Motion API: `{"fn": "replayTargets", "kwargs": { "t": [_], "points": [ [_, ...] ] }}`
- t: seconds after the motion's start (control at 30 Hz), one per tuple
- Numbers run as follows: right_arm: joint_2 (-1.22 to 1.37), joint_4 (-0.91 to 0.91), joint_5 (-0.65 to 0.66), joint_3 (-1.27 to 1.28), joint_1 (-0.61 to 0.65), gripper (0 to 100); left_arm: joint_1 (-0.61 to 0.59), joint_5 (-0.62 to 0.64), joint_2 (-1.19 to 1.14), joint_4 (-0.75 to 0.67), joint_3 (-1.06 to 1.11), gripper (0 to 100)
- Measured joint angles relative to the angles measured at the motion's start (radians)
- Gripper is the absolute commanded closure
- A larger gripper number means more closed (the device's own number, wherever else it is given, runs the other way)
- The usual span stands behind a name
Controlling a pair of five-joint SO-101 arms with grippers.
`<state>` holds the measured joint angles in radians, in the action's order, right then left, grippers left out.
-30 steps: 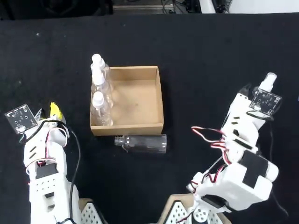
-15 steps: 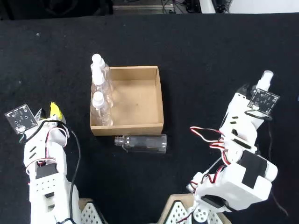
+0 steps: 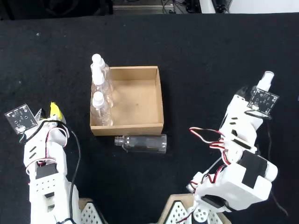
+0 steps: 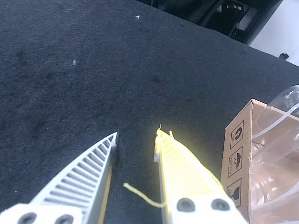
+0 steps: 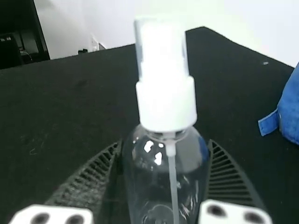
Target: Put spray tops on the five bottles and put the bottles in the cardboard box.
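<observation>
Three bottles (image 3: 100, 100) line the box (image 3: 161, 100); right tool (image 5: 163, 144) clasps a capped bottle (image 5: 166, 100), left tool (image 4: 136, 135) parted.

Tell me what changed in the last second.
The right gripper, shut on the clear plastic bottle with a white spray top, edged slightly toward the brown cardboard box, then stopped. The open left gripper, the three capped bottles in the box and the uncapped clear bottle lying beside it stayed put.

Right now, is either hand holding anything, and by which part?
Right hand grips a spray-topped bottle by its clear body, just under the top. Left hand is open, empty.
</observation>
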<state>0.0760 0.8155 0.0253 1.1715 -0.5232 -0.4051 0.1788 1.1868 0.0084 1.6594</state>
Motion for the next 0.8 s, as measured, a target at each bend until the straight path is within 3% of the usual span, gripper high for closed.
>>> {"fn": "replayTargets", "kwargs": {
  "t": [0.27,0.53,0.67,0.8],
  "points": [
    [0.0,0.0,0.002,0.0,-0.006,98.1,0.0,0.0,0.0,0.0,0.0,88],
    [-0.051,-0.008,-0.081,-0.005,-0.044,98.7,0.0,0.0,0.0,0.0,0.0,88],
    [-0.227,-0.061,-0.094,0.044,-0.034,98.6,0.0,0.0,0.0,0.0,0.0,88],
    [-0.479,-0.241,-0.097,0.086,0.075,98.7,0.0,0.0,0.0,0.0,0.0,88]
  ]
}}
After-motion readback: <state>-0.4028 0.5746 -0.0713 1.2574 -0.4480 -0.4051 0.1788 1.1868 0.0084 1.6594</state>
